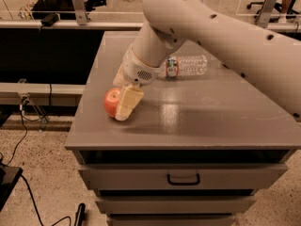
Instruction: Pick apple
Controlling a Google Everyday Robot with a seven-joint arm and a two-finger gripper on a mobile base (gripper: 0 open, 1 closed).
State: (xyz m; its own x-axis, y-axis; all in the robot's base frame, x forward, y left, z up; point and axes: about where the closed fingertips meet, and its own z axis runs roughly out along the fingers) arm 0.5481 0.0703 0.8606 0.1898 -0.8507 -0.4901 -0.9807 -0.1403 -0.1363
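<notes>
Claw [124,108] at the apple [111,101], front left of the grey surface [202,114].
We see the claw covering the apple's right side; it is partly open; whether it is closing, we cannot tell. A plastic bottle [186,66] lies behind.
</notes>
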